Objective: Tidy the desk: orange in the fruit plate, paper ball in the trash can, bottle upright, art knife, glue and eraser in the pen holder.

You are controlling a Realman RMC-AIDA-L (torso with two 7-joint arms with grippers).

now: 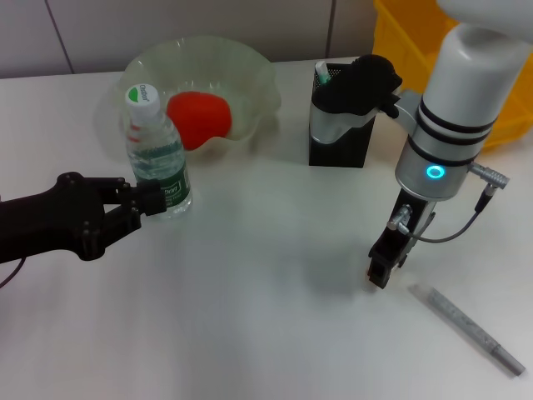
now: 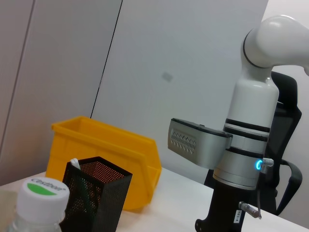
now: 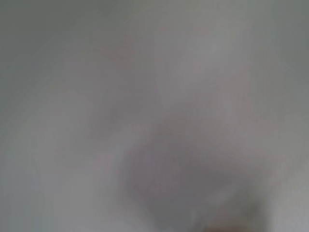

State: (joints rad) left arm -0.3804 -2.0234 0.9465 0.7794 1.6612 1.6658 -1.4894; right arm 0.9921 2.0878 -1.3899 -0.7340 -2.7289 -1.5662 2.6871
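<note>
- Standing upright on the white surface [image 1: 250,333], the bottle [image 1: 156,154] with its green-and-white cap, just in front of the fruit plate [image 1: 250,75].
- Held up near the bottle, on the robot's left: the black left claw [image 1: 148,200], fingers nearly closed.
- Resting inside the translucent fruit plate: the orange [image 1: 200,119], reddish in colour, just behind and beside the bottle.
- Set to the right of the plate: the black mesh pen holder [image 1: 337,125], a white-and-green item poking out of its top; also visible behind the bottle cap [image 2: 42,189] in the left wrist view.
- Hanging near the surface, well to the right of the bottle and in front of the pen holder: the right claw [image 1: 381,271], pointed down; cannot tell how far apart its fingers are.
- Lying flat on the surface just beside the right claw, toward the near right corner: the art knife [image 1: 466,327], grey and slim, untouched.
- Sitting behind the right arm at the far right edge: a yellow bin [image 1: 408,42].
- Nothing but a grey blur in the right wrist view.
</note>
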